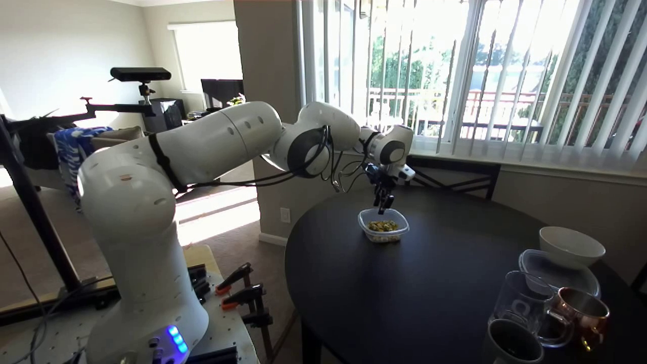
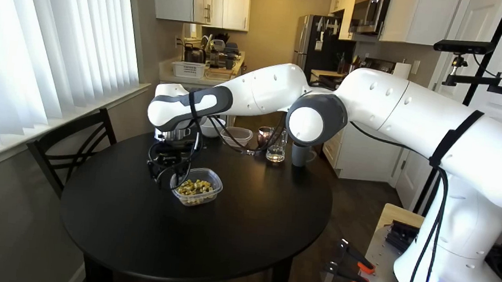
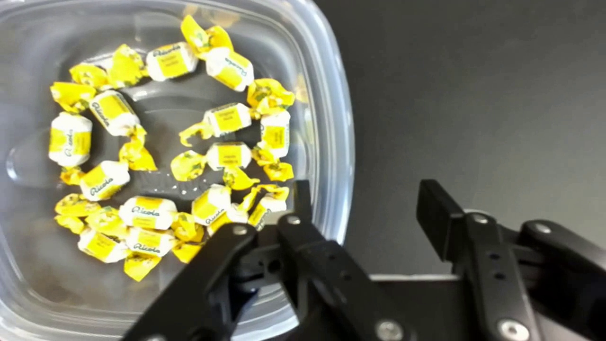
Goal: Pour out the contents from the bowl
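The bowl is a clear plastic tub with a rounded-square rim, standing upright on the dark table in both exterior views point(image 1: 386, 236) point(image 2: 209, 196); it also fills the left of the wrist view point(image 3: 337, 118). The contents are several wrapped candies, yellow and white, lying in it point(image 1: 382, 226) point(image 2: 194, 187) point(image 3: 147, 211). My gripper point(image 3: 367, 196) is open and empty. It points down at the tub's edge, also in both exterior views point(image 1: 385, 205) point(image 2: 163, 171). In the wrist view one finger overlaps the tub's inside, the other lies outside the rim. I cannot tell whether the tips are below rim height.
A white round bowl point(image 1: 571, 245), another clear plastic container point(image 1: 586, 280), a glass mug point(image 1: 513, 298), a copper mug point(image 1: 586, 313) and a grey mug point(image 1: 514, 341) stand together on the round table point(image 1: 434, 283). A dark chair point(image 2: 71, 146) stands at the table's window side.
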`<state>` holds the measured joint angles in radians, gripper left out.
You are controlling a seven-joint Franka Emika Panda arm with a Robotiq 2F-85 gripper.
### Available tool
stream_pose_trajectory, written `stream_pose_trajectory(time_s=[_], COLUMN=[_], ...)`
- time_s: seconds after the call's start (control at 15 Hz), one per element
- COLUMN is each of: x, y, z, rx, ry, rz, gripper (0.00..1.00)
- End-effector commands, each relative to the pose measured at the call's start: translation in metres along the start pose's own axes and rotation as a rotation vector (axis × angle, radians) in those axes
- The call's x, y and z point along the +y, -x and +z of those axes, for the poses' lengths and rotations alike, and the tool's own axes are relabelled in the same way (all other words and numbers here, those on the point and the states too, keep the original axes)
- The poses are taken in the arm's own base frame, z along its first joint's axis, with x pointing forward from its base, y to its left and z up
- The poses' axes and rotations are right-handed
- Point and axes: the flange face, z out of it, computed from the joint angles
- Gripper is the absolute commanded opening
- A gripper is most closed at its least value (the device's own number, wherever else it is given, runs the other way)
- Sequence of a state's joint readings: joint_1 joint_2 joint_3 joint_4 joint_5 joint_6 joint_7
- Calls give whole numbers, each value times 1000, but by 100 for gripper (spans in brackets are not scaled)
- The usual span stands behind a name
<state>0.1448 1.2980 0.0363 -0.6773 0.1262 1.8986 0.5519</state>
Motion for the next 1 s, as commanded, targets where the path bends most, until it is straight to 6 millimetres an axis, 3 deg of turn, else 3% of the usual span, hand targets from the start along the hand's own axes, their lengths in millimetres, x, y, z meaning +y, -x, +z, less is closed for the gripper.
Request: stream_pose_trajectory(time_s=[0.0, 0.27, 0.47, 0.67, 0.93], x=[1, 5, 10, 19, 55], y=[-6, -11, -18, -34, -65], z=[-2, -6, -20, -54, -118], rx=[15, 33, 53, 100, 140], ry=[-16, -14, -43, -131, -344], rz=[-13, -3, 11, 38, 76], gripper=[29, 4, 1, 3, 2])
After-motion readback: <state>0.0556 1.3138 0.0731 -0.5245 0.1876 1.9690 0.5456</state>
